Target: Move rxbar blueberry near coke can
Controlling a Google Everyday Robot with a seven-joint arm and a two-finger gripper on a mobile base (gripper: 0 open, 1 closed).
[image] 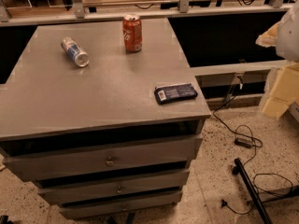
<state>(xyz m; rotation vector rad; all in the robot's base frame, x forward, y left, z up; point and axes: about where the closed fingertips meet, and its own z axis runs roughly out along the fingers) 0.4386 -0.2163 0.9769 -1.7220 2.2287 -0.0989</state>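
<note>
The rxbar blueberry [175, 93], a flat dark navy bar with a small white patch at its left end, lies flat near the front right corner of the grey cabinet top [93, 92]. The coke can [132, 33], red with white script and a silver top, stands upright at the back middle of the top, well apart from the bar. My gripper is open at the right edge of the camera view. It shows as a pale, blurred bulk at the right edge, off to the side of the cabinet.
A silver-and-blue can [74, 52] lies on its side at the back left of the top. The cabinet has several drawers [110, 161] in front. Black cables [243, 139] and a black bar [252, 190] lie on the speckled floor to the right. A railing [182, 3] runs behind.
</note>
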